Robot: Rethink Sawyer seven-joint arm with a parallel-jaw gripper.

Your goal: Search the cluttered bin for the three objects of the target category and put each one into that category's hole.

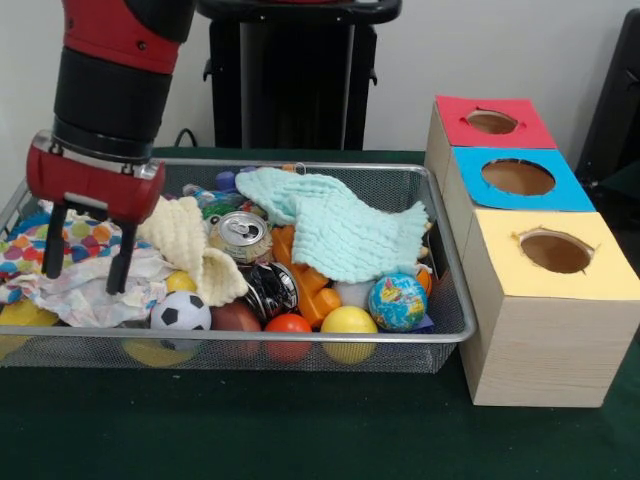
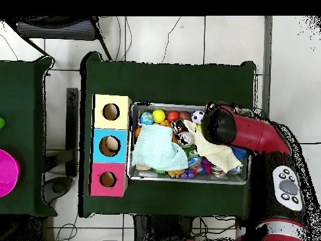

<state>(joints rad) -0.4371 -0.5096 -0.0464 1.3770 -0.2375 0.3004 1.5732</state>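
Hanging over the left end of the wire bin [image 1: 440,335], the gripper [image 1: 86,250] has its two black fingers apart w/ nothing between them. Fingertips sit just above a crumpled dotted cloth [image 1: 70,245]. Bin rests on a dark green table cover [image 1: 300,430]. Inside: a mint cloth [image 1: 335,225] draped over the middle, a cream cloth [image 1: 190,240] beside it, a soda can [image 1: 240,237], a soccer ball [image 1: 180,312], a globe ball [image 1: 397,302], a yellow ball [image 1: 348,322], a red ball [image 1: 288,325], all packed close. Can't tell which category is the target. Right of the bin, touching it, stand 3 wooden boxes in a row: red top [image 1: 490,122] farthest, blue top [image 1: 518,178] in the middle, yellow top [image 1: 555,252] nearest, each w/ one round hole. Behind is a pale wall [image 1: 520,50] and a black stand [image 1: 295,80].

From overhead, the red arm [image 2: 254,135] covers the bin's right part, hiding the gripper. Bin [image 2: 188,181] sits mid table, boxes [image 2: 111,145] on its left. Mint cloth [image 2: 153,147] lies near the boxes. Floor [image 2: 188,41] is pale tile w/ thin cables. Another green table [image 2: 22,125] at left holds a pink round thing [image 2: 6,172].
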